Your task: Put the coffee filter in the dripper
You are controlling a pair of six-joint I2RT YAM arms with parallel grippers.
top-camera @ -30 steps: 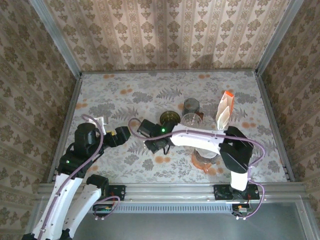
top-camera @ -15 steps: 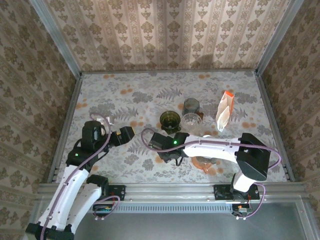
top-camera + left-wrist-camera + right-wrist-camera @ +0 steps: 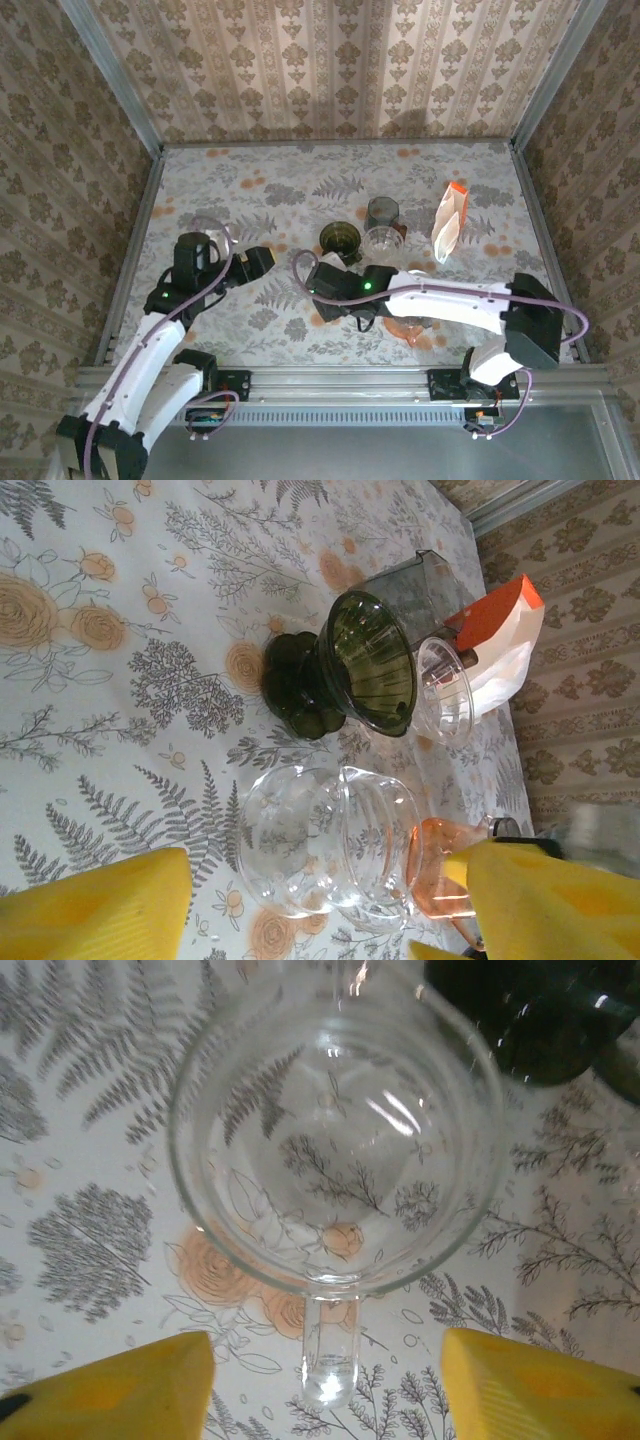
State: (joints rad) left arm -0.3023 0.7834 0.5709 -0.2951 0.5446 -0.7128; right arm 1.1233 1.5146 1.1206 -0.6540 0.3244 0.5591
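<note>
- green dripper (image 3: 340,238) stood empty just beside a glass jug (image 3: 335,1140).
- right jaws gaped astride the jug's handle; left jaws hung open too.
- filters likely sat in the pack (image 3: 449,222), far right; reach there without nudging glassware.

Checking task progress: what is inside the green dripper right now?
The green dripper shows only its bare ribbed inner wall, with nothing sitting in it. Its own rim covers the lowest part of the cone.

a green dripper (image 3: 365,665) stands near a clear glass carafe (image 3: 320,845).
</note>
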